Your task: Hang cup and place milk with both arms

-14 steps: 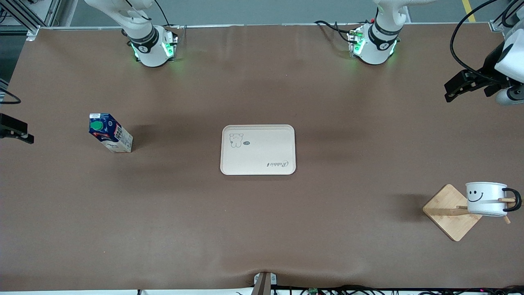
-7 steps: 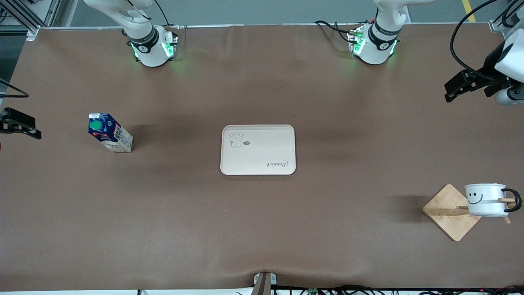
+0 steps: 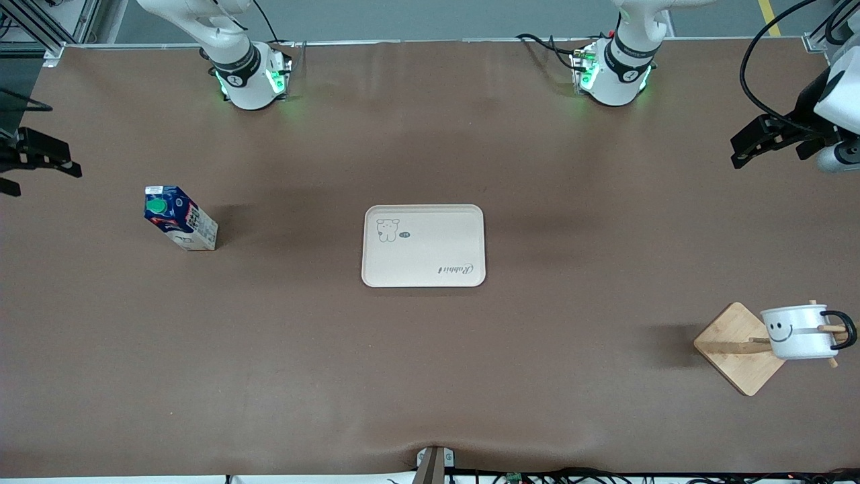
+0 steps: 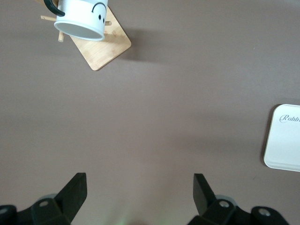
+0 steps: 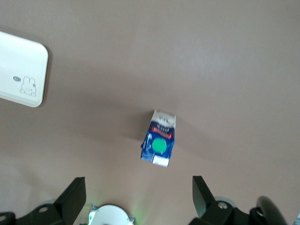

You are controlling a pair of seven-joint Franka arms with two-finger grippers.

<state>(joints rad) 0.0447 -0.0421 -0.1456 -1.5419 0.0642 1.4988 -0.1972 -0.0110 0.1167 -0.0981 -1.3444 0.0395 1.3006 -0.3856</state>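
The white cup with a smiley face hangs by its black handle on a peg of a wooden rack, tilted, at the left arm's end of the table. It also shows in the left wrist view. The dark blue milk carton with a green cap stands upright on the table toward the right arm's end and shows in the right wrist view. My left gripper is open and empty, up over the table's edge. My right gripper is open and empty over the other end's edge.
A cream tray with a small rabbit drawing lies flat in the middle of the table, between the carton and the rack. It shows in the wrist views too. Brown tabletop lies around it.
My right gripper has moved toward the robots' side of the table, away from the carton. The cup has tilted slightly on its peg. My left gripper has hardly moved.
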